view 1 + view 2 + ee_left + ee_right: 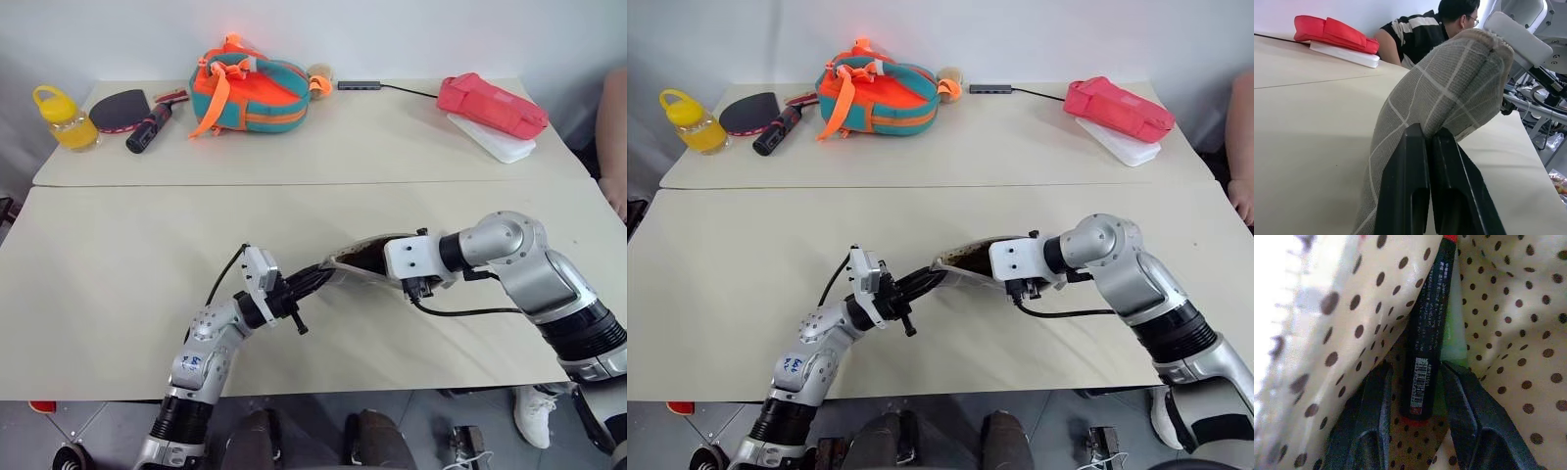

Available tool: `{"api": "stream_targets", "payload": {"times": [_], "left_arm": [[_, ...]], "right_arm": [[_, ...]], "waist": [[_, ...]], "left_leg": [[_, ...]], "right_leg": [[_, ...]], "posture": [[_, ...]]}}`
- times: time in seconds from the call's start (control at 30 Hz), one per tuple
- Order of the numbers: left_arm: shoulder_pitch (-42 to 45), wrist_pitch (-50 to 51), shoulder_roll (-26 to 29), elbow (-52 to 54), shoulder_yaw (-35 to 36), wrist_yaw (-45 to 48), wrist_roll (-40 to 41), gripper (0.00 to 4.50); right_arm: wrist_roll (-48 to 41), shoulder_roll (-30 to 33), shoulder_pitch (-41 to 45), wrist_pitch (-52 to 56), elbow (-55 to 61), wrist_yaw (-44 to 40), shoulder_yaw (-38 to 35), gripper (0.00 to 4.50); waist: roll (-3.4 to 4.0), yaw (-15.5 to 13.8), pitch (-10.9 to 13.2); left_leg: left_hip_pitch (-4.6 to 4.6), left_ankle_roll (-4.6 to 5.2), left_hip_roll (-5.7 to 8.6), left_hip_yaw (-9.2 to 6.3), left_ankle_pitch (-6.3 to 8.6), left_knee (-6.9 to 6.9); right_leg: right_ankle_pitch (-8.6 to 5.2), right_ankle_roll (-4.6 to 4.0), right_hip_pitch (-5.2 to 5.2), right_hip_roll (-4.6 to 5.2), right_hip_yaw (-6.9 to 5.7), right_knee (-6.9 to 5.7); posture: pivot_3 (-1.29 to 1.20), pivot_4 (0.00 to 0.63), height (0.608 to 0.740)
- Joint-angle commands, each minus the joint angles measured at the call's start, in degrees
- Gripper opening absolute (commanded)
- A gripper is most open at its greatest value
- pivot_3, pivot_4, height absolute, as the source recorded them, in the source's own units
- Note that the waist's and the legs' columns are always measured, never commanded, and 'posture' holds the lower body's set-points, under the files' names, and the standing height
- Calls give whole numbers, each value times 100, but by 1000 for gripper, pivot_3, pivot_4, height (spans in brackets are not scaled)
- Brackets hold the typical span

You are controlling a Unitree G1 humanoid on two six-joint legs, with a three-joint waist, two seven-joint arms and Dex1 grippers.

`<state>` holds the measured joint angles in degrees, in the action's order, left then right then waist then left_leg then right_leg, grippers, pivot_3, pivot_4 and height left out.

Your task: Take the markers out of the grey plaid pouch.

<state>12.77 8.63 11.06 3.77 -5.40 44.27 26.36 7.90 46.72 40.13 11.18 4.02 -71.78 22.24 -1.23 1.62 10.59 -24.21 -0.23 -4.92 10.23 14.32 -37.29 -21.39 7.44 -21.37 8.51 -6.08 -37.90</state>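
The grey plaid pouch (355,260) is held up off the near table, its mouth toward my right arm. My left gripper (1425,131) is shut on the pouch's fabric edge (1449,88). My right gripper (1418,369) reaches inside the pouch, among the dotted tan lining. Its two fingers (1374,401) close from either side on a black marker (1427,323) with red ends. A lime green marker (1453,340) lies right beside the black one, against the other finger. From the head views the markers are hidden inside the pouch.
On the far table are a pink-red pouch (490,106) on a white box (500,142), an orange-teal bag (250,93), a paddle (120,108), a black-and-red cylinder (147,129) and a yellow bottle (64,119). A person (1420,34) sits at the right.
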Motion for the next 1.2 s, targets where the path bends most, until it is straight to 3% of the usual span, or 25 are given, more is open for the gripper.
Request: {"api": "stream_targets", "payload": {"times": [0.03,0.2,0.37,0.73,1.2], "left_arm": [[5,-64,-64,222,16,16,76,0],[7,-59,-64,228,13,9,75,0],[6,-78,-63,227,0,0,67,0],[49,-359,149,105,58,121,-127,0],[373,-785,1102,-270,964,252,-210,0]], "right_arm": [[184,-103,-66,-77,-117,85,111,1584],[370,-311,-68,-127,-322,194,179,1584],[321,-344,-36,-153,-336,181,60,567],[-826,347,207,482,574,-549,-1038,567],[-1624,484,595,599,281,-307,-1738,567]], "waist": [[0,3,0],[0,10,0],[0,9,0],[0,-9,0],[0,1,0]], "left_leg": [[0,0,0,0,0,0],[1,0,0,0,0,-2],[1,0,0,0,0,-3],[-1,1,1,-3,1,-2],[-2,1,0,-2,1,3]], "right_leg": [[0,0,0,0,0,0],[0,0,1,0,0,-2],[0,0,2,0,0,-2],[0,0,2,1,-1,1],[0,-1,0,1,-2,3]], "posture": [[0,150,740],[0,150,740],[0,150,740],[0,150,740],[0,150,740]]}}
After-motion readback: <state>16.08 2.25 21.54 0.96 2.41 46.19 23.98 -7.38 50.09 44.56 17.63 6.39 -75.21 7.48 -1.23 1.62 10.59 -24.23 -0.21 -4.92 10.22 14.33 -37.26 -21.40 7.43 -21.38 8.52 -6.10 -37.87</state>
